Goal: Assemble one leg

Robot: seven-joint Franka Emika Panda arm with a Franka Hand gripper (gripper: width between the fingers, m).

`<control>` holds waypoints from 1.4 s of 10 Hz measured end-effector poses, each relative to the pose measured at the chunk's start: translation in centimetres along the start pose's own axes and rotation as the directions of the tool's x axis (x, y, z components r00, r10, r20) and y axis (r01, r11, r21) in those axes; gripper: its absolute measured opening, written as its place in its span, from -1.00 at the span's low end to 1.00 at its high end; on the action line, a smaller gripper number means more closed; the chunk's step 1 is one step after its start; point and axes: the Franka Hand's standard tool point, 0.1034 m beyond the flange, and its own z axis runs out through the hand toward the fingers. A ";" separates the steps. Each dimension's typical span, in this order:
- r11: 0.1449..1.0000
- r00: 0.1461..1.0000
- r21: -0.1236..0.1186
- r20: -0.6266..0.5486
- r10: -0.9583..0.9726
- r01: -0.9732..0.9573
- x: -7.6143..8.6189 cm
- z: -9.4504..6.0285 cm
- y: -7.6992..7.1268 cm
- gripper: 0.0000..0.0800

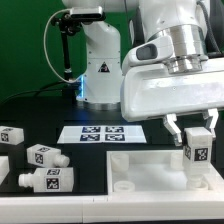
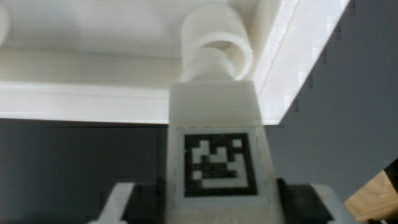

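My gripper is shut on a leg, a small white block with a black-and-white tag, held upright over the right part of the large flat white tray-like piece. In the wrist view the held leg runs between my fingers, its round peg pointing at a round boss on the tray. Four more legs lie on the black table on the exterior view's left: one farthest back, two in the middle, and one nearest the front.
The marker board lies flat behind the tray. The robot's white base and a black stand rise at the back. The tray has round bosses near its front corners.
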 end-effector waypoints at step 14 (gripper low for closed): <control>1.000 1.000 0.005 -0.018 -0.019 0.019 -0.2 0.0 -0.8 -0.29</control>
